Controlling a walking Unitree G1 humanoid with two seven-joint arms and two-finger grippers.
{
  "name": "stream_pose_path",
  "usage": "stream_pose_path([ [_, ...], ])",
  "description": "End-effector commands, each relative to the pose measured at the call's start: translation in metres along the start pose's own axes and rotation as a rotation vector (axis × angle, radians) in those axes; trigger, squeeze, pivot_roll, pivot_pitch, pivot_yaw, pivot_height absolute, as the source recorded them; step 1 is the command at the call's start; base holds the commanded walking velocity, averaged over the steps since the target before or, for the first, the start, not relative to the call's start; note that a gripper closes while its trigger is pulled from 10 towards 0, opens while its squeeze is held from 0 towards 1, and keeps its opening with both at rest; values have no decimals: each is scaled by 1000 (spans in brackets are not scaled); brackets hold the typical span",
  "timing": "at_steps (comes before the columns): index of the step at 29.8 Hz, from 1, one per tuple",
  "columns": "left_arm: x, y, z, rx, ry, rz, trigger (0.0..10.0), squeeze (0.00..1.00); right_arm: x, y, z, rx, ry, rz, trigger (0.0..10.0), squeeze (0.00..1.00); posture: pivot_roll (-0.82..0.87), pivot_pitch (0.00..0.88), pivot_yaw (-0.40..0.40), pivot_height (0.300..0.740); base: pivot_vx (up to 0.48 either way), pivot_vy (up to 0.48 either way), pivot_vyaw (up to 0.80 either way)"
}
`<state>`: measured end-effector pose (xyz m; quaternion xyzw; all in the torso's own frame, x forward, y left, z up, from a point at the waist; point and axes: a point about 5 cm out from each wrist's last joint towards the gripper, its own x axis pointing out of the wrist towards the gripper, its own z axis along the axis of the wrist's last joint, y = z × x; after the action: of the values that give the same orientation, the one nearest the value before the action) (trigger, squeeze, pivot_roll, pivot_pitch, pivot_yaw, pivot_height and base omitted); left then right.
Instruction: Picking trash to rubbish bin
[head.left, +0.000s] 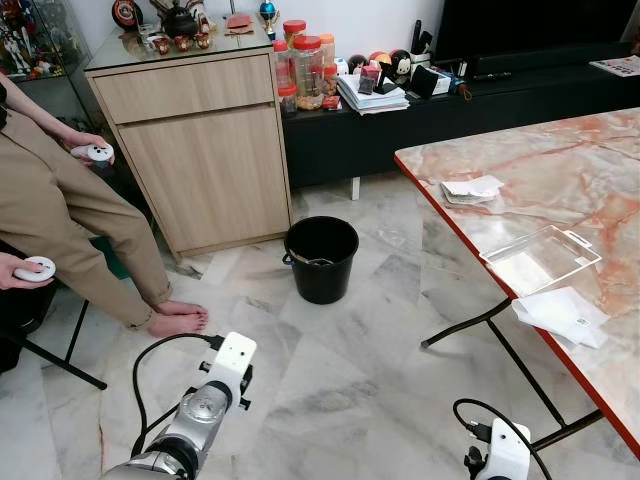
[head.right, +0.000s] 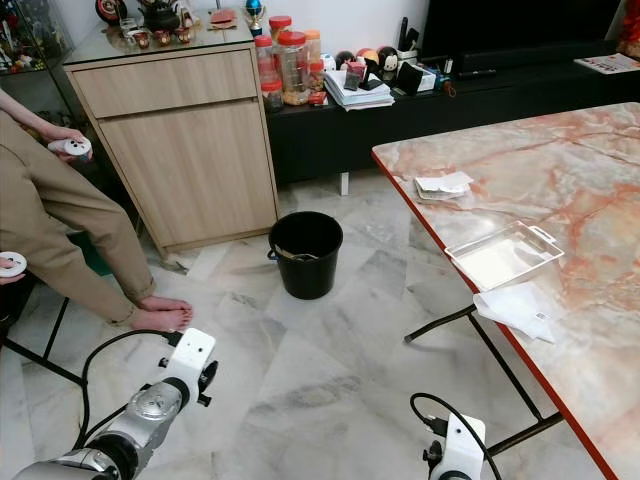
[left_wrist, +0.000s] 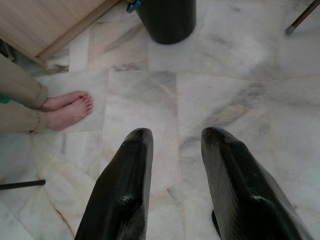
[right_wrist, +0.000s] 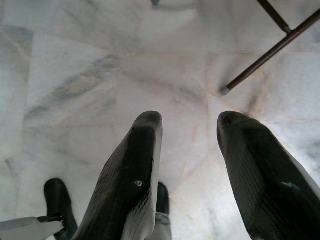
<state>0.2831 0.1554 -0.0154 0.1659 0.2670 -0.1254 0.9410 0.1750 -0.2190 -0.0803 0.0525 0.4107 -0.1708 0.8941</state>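
I'm seeing glossy black plastic on the left gripper (left_wrist: 172, 145) and right gripper (right_wrist: 187, 130), both parted over polished grey-veined marble floor (head.left: 330, 370). Ahead of the jaws, a matt black plastic bin (head.left: 321, 258) is sitting beside a matt wood-grain cabinet (head.left: 205, 160). Off the right jaws, the glossy pink marble table (head.left: 560, 170) is carrying a clear plastic tray (head.left: 540, 258) and white crumpled paper (head.left: 560, 315).

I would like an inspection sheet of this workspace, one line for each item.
Surface: marble table at the robot's right; pale tiled floor.
Job's things: black bin on the floor by the wooden cabinet; crumpled paper, clear plastic tray and white paper on the table.
Clutter: jars and books on the low black shelf.
Grippers: left gripper and right gripper open, high over the floor, holding nothing.
Cables: black cable on the left arm.
Surroundings: seated barefoot person.
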Motion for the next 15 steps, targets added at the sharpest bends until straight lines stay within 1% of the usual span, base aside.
stream_pose_path([
  [1, -3, 6, -9, 12, 31, 10, 10000, 0, 0, 6, 0, 4, 0, 12, 10000, 0, 147, 0, 42, 740, 0, 0, 0],
  [4, -6, 12, -16, -8, 60, 39, 10000, 0, -1, 10, -2, 3, 7, 27, 10000, 0, 153, 0, 43, 740, 0, 0, 0],
  [5, -8, 16, -22, -35, 79, 70, 10000, 0, -1, 13, -3, -4, 12, 38, 10000, 0, 158, 0, 43, 740, 0, 0, 0],
  [6, -12, 24, -32, -90, 114, 126, 10000, 0, -2, 18, -6, -13, 22, 55, 10000, 0, 159, 0, 44, 740, 0, 0, 0],
  [8, -16, 30, -39, -157, 133, 176, 10000, 0, -2, 22, -7, -13, 26, 65, 10000, 0, 159, 0, 44, 740, 0, 0, 0],
  [9, -16, 31, -39, -163, 134, 179, 10000, 0, -3, 22, -7, -13, 27, 65, 10000, 0, 159, 0, 44, 740, 0, 0, 0],
  [10, -19, 34, -44, -191, 145, 203, 10000, 0, -3, 24, -8, -14, 29, 71, 10000, 0, 156, 0, 45, 740, 0, 0, 0],
  [11, -19, 34, -44, -191, 145, 203, 10000, 0, -3, 24, -8, -14, 29, 71, 10000, 0, 156, 0, 45, 740, 0, 0, 0],
  [12, -22, 39, -50, -215, 160, 235, 10000, 0, -3, 26, -8, -20, 32, 81, 10000, 0, 156, 0, 46, 740, 0, 0, 0],
  [15, -24, 41, -53, -209, 166, 242, 10000, 0, -3, 28, -8, -30, 34, 90, 10000, 0, 156, 0, 46, 740, 0, 0, 0],
])
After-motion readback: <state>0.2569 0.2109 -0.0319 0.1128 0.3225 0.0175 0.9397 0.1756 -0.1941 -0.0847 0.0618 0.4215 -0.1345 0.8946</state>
